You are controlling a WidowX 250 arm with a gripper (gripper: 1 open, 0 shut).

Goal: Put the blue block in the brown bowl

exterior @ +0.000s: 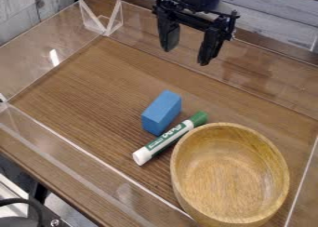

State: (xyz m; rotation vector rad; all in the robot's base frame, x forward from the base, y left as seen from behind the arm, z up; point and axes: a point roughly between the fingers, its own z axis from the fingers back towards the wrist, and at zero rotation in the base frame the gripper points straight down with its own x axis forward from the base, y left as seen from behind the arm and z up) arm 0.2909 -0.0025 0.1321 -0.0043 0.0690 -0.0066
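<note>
Spread wide and pointing down, the black jaws of the gripper (189,43) hang empty above the far part of the worktop (87,91), holding nothing and touching nothing. Going from the left: a clear plastic wall (37,128) borders the wood-grain worktop on its near-left edge, and a small clear angled stand (99,21) sits at the far-left corner. Toward the middle lies the blue block (161,113), resting flat on the worktop, well in front of the jaws and apart from them. Just beside it, on its near-right side, lies a white-and-green marker pen (169,140), set diagonally with its green end close to the block; whether they touch is hard to tell. Furthest right, at the near corner, stands the brown bowl (199,201), upright, its rim just beside the pen's middle.
</note>
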